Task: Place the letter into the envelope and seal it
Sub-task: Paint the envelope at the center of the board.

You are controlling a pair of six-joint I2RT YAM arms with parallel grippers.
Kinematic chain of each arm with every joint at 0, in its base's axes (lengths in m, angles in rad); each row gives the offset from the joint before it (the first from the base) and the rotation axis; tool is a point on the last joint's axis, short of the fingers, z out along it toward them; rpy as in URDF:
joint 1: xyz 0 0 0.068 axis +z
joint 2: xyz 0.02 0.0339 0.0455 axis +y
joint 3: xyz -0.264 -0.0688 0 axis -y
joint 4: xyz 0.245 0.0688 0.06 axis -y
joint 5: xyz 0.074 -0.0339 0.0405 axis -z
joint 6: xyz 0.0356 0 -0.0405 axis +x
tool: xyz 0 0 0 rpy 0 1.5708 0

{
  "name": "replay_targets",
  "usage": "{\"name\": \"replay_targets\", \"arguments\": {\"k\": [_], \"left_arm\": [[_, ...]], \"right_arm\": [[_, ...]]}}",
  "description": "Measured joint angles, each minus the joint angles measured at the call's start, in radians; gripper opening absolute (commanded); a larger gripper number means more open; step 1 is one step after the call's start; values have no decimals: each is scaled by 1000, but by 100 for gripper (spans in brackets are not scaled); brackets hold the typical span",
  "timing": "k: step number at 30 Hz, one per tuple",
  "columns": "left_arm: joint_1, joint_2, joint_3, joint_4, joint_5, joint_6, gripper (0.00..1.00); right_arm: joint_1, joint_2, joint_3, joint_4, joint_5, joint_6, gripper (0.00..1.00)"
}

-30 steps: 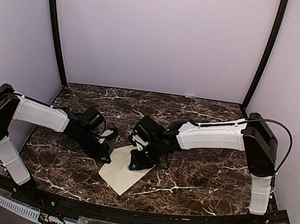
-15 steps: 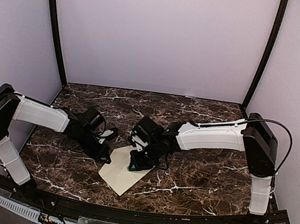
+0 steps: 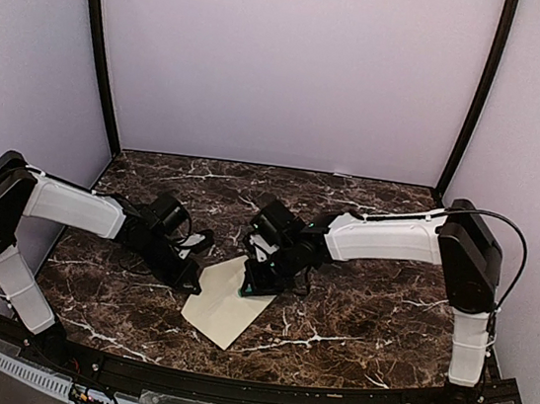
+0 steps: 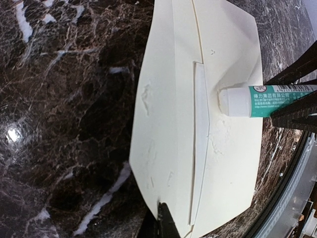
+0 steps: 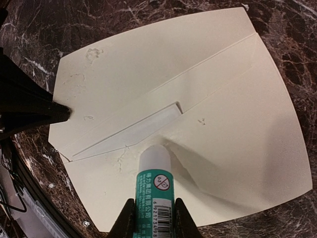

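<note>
The cream paper envelope [image 5: 237, 124] (pinned by the clenched left gripper [image 4: 166, 224]) may be creased if the green-white glue stick [image 5: 156, 181], grasped by the right gripper [image 5: 154, 214], is pressed harder.

The left arm [image 3: 70, 206] and right arm [image 3: 385, 239] each reach inward from the sides, forearms sloping down toward each other. The left end effector [image 3: 192, 281] is lowered, its jaws pressed fully together. The right end effector [image 3: 252, 283] points downward, its two fingers [image 5: 127, 220] clamped around a glue stick [image 5: 155, 186].
</note>
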Motion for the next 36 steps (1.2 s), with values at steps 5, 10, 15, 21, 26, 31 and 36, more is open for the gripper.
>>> {"name": "replay_targets", "arguments": {"k": [5,10,15,21,26,31,36], "left_arm": [[0,2,0,0,0,0,0],[0,6,1,2,-1,0,0],[0,7,1,2,-1,0,0],[0,8,1,2,-1,0,0],[1,8,1,-8,-3,0,0],[1,8,1,-13,-5,0,0],[1,8,1,-14,-4,0,0]], "right_arm": [[-19,0,-1,3,5,0,12],[-25,0,-3,7,5,-5,12],[-26,0,-6,11,-2,-21,12],[-18,0,-6,10,-8,-61,13],[-2,0,-3,8,-16,-83,13],[26,1,1,-4,-48,-98,13],[50,2,3,-15,-80,-113,13]]}}
